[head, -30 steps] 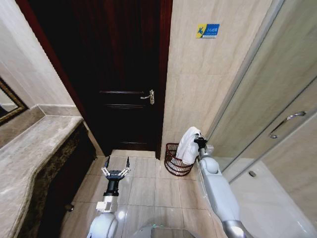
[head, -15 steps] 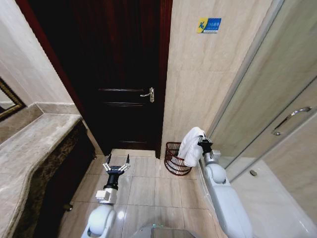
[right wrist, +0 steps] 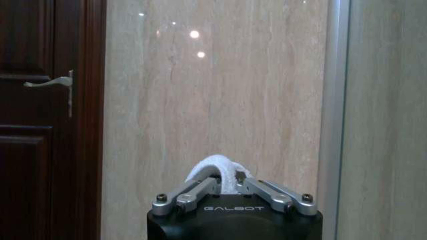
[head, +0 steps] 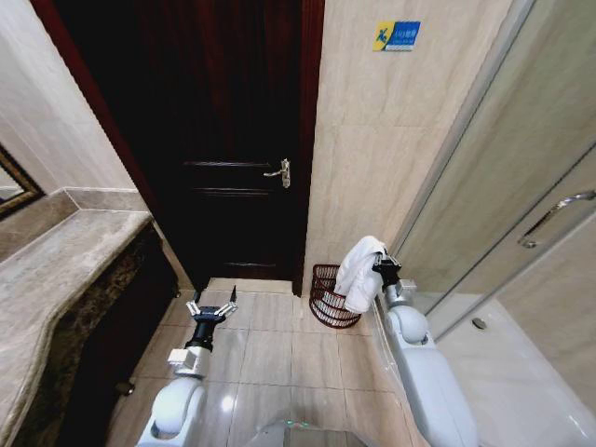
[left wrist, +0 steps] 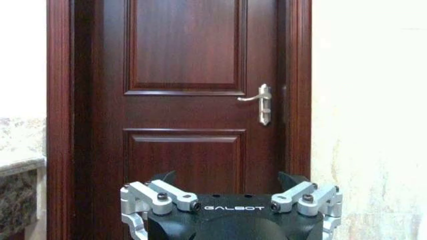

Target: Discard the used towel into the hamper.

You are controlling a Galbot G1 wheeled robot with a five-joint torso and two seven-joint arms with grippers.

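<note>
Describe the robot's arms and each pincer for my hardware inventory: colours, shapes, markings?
Both arms are glossy white, rounded shells. The left pincer and right pincer have black bodies, silver linkage bars with dark bolts and dark fingertips. White "GALBOT" lettering marks each body in the wrist views. No loose cables are visible.

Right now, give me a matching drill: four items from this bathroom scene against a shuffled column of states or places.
Items:
1. right tool
2. left tool
3. small round dark reddish-brown wire hamper
4. dark wooden door

States or places:
A. on the tiled floor by the beige wall
B. open, holding nothing
C. closed, silver lever handle
D. shut on the white towel

Pairs: 1-D, 2-B, 3-A, 4-C
</note>
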